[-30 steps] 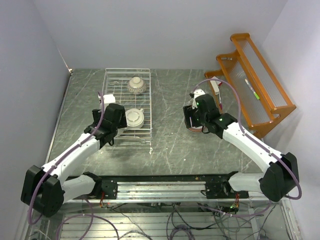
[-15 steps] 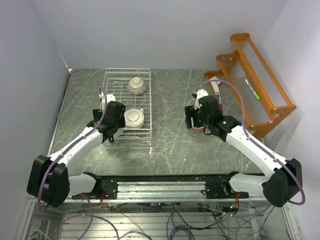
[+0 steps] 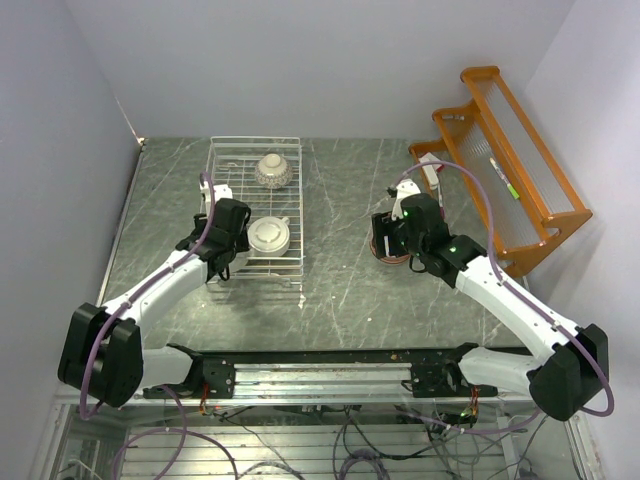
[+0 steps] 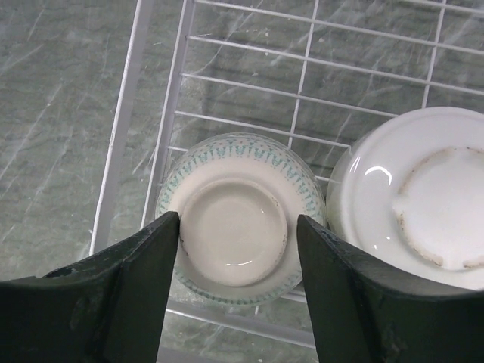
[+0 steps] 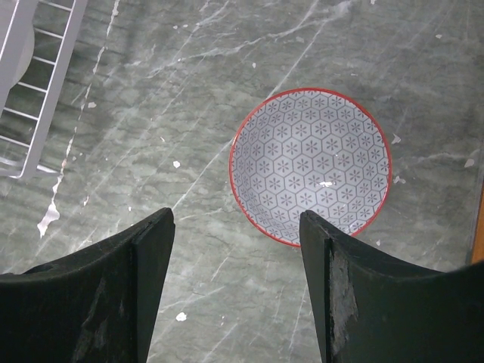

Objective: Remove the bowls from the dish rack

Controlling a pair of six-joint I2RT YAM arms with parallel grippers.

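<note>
The dish rack (image 3: 213, 165) is a white wire basket at the left of the table. A teal-patterned bowl (image 4: 227, 162) lies upside down in its near left corner. My left gripper (image 4: 238, 223) is open and straddles that bowl's foot ring, with the left finger at the ring and a narrow gap on the right. A cream bowl (image 4: 412, 197) with a small handle (image 3: 268, 235) lies beside it. A patterned bowl (image 3: 272, 170) sits at the rack's far end. My right gripper (image 5: 237, 219) hangs open over bare table, just short of an upright red-rimmed hexagon-patterned bowl (image 5: 311, 166).
An orange wooden shelf rack (image 3: 510, 170) stands at the back right with a pen on it. A small white object (image 3: 431, 172) lies at its foot. The rack's near corner (image 5: 30, 98) shows at the left of the right wrist view.
My left gripper has settled over the teal-patterned bowl and its jaws have narrowed around the foot. The right gripper has barely moved and still hangs by the red-rimmed bowl.
</note>
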